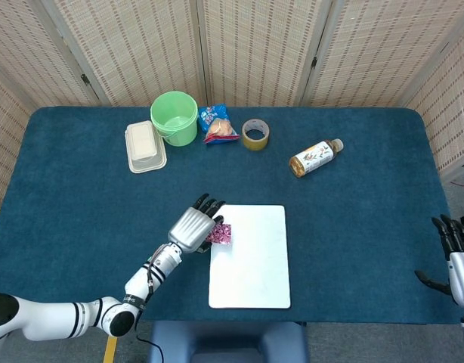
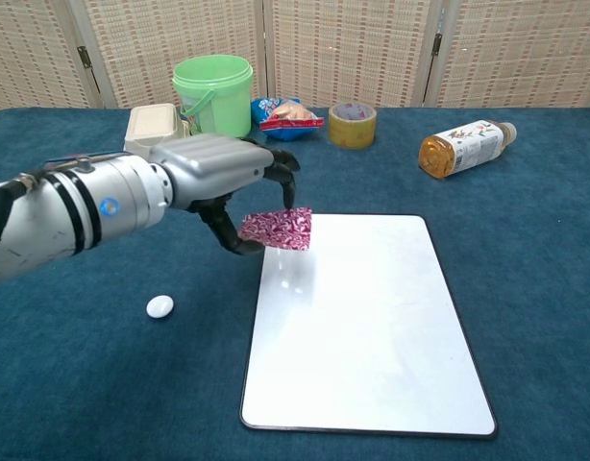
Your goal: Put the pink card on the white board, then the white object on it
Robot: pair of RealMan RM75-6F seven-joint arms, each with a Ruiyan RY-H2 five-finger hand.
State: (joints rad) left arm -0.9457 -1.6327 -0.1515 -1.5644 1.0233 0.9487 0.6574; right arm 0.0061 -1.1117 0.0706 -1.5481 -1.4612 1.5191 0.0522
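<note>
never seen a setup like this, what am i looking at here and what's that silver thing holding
This is a two-armed robot at a blue table, each arm ending in a mechanical hand. One picture looks down from its head, the other forward from its chest. The silver left hand holds a pink card above the far-left corner of the white board. The right hand waits open at the table's edge. A small white object lies on the cloth. At the back are a green bucket, food box, snack bag, tape roll and bottle.
</note>
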